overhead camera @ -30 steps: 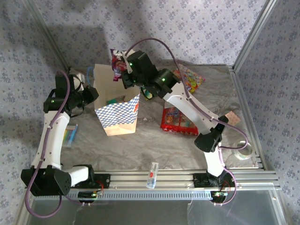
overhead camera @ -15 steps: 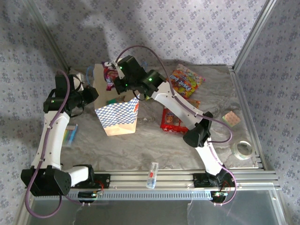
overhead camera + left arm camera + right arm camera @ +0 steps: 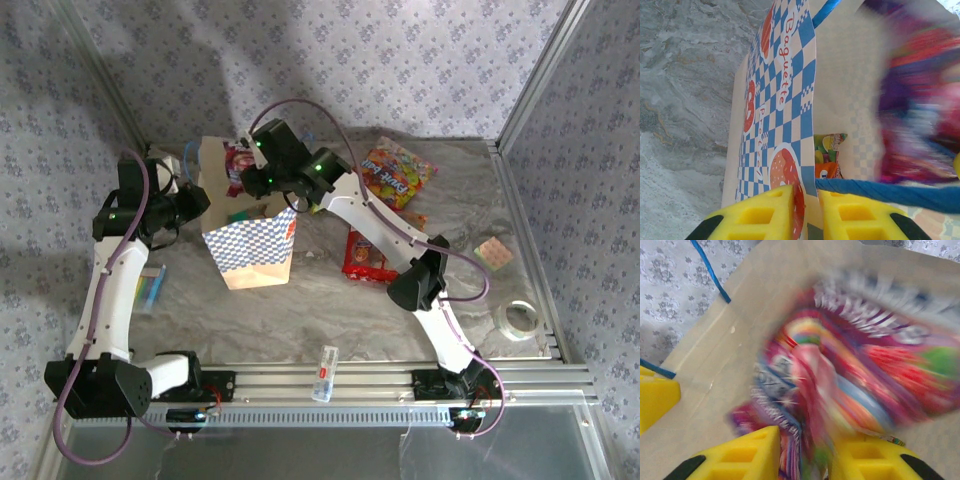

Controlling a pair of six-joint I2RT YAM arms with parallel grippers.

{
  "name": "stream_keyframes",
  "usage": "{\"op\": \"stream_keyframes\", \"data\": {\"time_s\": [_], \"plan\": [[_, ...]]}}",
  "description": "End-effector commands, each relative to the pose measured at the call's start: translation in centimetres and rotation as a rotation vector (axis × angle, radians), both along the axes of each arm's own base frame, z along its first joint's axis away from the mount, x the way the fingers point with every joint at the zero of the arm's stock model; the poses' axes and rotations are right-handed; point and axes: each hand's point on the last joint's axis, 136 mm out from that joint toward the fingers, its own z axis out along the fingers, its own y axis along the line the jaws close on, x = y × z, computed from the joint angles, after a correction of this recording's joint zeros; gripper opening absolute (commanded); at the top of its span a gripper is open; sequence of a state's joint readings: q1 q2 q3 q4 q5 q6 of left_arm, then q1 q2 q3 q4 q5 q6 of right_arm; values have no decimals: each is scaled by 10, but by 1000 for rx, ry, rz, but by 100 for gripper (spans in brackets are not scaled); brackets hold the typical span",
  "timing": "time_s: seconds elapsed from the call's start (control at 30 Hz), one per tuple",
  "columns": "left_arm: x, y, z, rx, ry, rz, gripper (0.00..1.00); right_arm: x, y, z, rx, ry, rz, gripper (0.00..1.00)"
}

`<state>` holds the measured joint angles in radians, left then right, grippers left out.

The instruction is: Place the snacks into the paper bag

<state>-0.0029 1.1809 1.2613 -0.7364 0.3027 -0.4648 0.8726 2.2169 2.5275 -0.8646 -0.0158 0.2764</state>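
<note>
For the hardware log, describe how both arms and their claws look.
Both arms match. The left arm and right arm have white link shells, black joint housings with small green lights, and a thin mauve cable looping alongside. The left claw and right claw each have two blocky yellow fingers with rectangular recesses and black outer corners.

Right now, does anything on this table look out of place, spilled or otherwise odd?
One thing: a small clear tube lies across the metal rail between the arm bases, partly off the table sheet. The paper bag stands upright, and nothing looks spilled or damaged.
</note>
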Motion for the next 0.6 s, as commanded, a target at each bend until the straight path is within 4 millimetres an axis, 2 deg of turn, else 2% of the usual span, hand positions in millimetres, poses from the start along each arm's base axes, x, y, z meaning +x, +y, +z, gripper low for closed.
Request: {"op": "stream_keyframes", "data": {"time_s": [0.0, 0.1, 0.57], "plan": [[4, -3, 17, 2, -52, -13, 20, 1, -1, 18, 35, -22, -6, 35], [4, -3, 17, 2, -51, -15, 20, 1, -4, 17, 30, -17, -11, 39], [3, -3, 18, -1, -53, -11, 21, -17, -11, 34, 7, -46, 8, 38]]}}
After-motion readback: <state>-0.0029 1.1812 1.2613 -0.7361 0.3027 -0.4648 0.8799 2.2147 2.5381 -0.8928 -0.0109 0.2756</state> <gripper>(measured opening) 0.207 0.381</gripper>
